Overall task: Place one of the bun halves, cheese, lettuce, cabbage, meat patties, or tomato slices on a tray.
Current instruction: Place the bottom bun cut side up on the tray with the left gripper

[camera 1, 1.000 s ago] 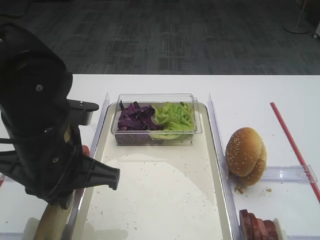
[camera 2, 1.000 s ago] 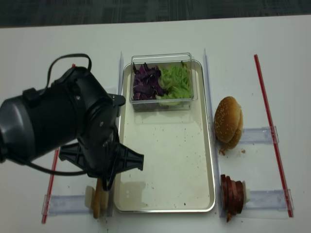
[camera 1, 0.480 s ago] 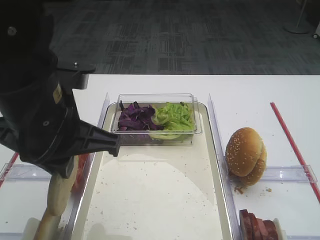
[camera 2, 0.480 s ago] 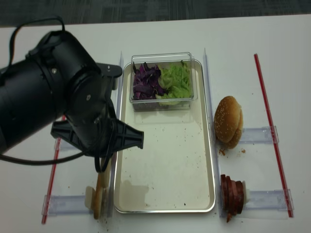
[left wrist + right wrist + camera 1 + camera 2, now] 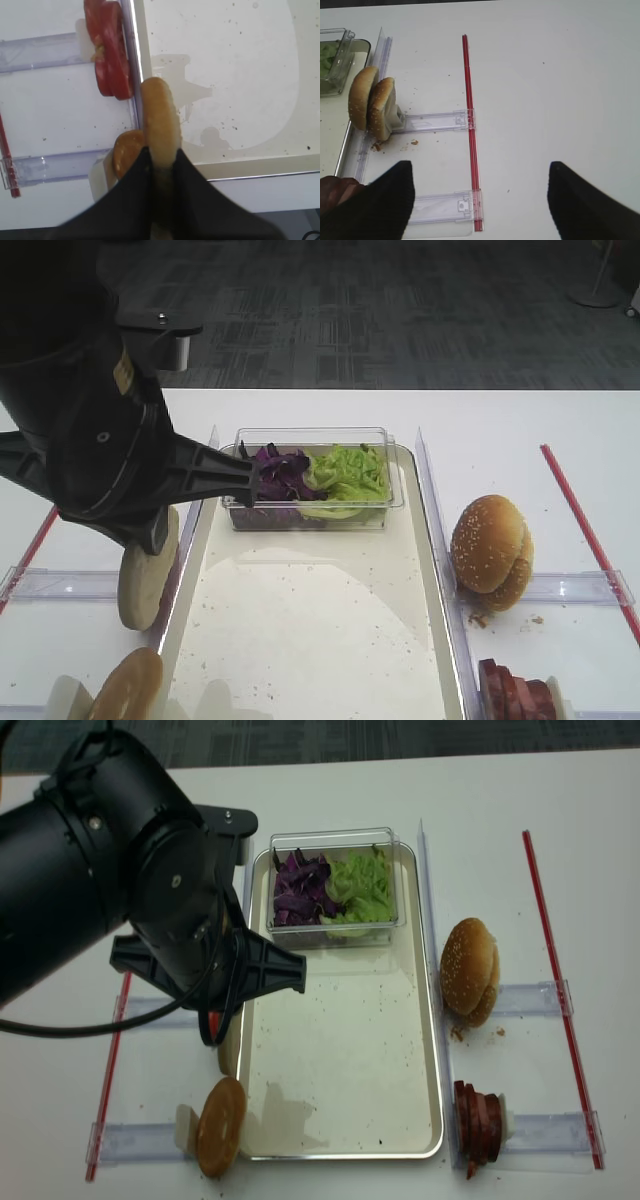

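Lifted since a second ago, the left gripper (image 5: 159,165) pinches the bun half (image 5: 159,120) on edge, hanging over the tray (image 5: 235,165) rim; tomato slices (image 5: 107,47) lie just beyond. Right gripper's (image 5: 475,200) fingers look spread, though blurred.

One tray (image 5: 420,1050). One clear box (image 5: 335,840). Two seeded buns (image 5: 470,970). Two plain bun halves (image 5: 159,120), one red tomato row (image 5: 107,47), maybe six meat patties (image 5: 482,1120), hard to count.
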